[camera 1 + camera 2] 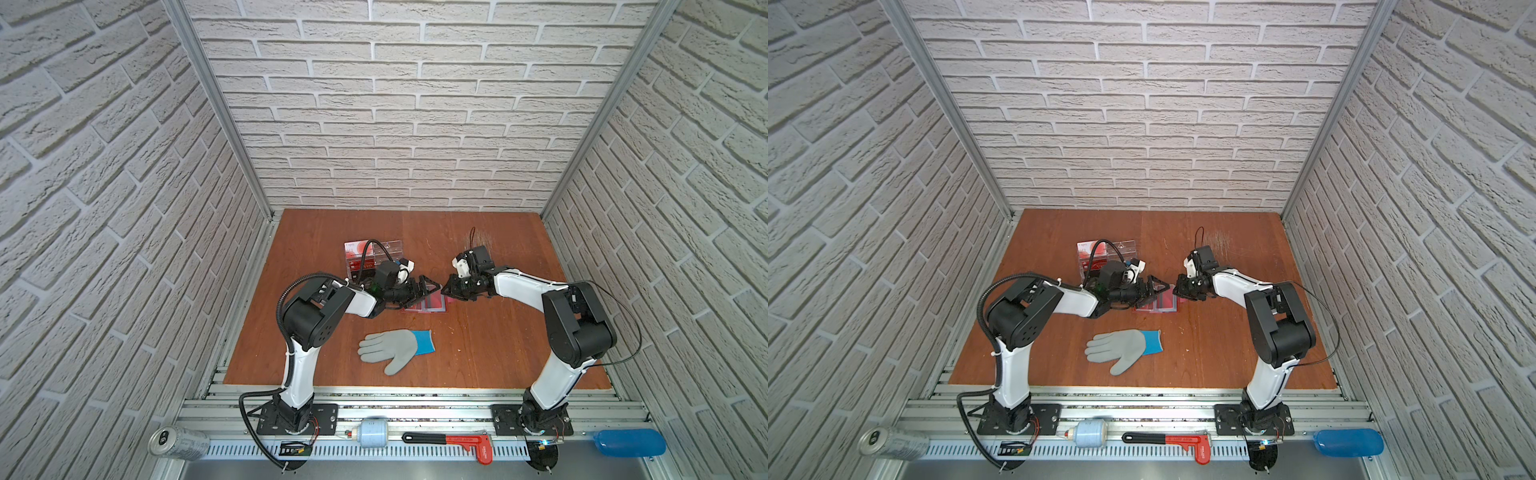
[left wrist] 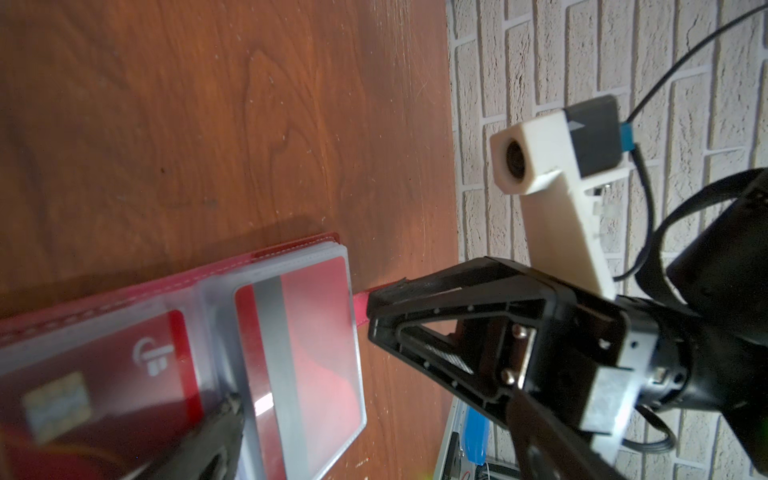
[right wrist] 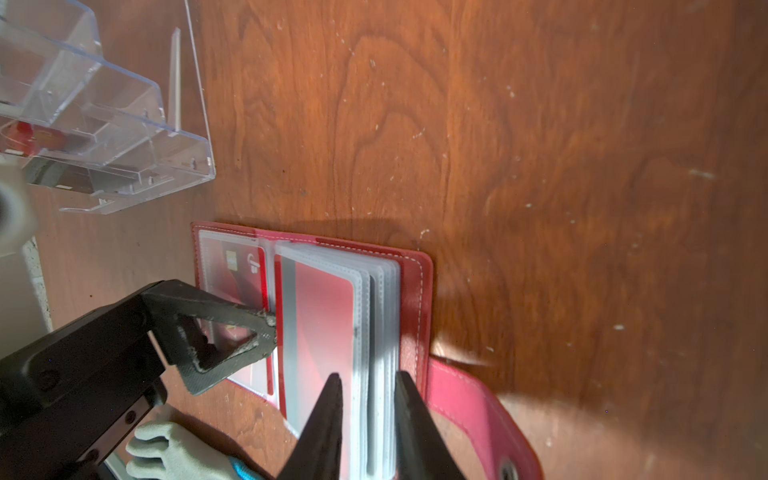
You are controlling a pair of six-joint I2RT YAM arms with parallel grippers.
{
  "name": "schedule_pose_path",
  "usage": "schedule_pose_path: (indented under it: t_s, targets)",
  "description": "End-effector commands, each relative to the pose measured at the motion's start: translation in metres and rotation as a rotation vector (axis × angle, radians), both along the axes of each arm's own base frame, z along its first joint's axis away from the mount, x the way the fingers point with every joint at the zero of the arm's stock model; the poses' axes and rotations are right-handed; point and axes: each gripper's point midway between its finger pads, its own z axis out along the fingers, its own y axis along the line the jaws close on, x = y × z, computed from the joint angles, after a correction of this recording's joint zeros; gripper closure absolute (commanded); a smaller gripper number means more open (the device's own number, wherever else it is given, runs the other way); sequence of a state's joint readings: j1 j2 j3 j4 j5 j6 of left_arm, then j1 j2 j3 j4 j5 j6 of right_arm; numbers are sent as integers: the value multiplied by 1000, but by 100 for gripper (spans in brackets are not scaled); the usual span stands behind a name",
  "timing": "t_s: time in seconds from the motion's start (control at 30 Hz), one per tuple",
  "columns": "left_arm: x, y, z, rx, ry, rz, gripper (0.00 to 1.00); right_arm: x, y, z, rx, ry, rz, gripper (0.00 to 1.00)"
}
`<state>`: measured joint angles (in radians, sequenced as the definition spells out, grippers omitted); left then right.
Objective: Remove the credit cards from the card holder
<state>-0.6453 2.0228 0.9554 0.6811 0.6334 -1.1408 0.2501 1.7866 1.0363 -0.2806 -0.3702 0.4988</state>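
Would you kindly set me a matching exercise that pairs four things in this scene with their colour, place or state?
Things:
1. card holder
2. glove
3. clear stand
4. right gripper

States:
A. grey with a blue cuff
B. straddles the clear sleeves
C. lies open on the table
D. holds a white card with red circles

Pairs: 1-C, 2-A, 3-D, 4-B

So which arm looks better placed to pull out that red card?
Probably right: the right hand straddles the sleeves by the red card. The left hand, wide open, just has one finger on the holder's other page.
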Motion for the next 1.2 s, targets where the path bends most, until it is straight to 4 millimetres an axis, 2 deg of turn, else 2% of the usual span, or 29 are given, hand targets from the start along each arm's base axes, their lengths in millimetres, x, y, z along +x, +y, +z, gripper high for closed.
schedule_pose_path:
  t_s: [0.0,0.53,0.93,1.17]
  targets:
    - [-6,-1,-9,3,-6,-13,2,-1,1,-9,18,15,-1,77]
    - [-7,-6,2,-38,-35,-25,2,-17,-4,-33,-1,64,-13,86]
    - [-7,-8,23,-107,-100,-34,2,-19,-5,-37,-3,75,-13,89]
    - [-7,-9,29,-122,-109,-36,2,-20,-5,-39,-5,81,-12,89]
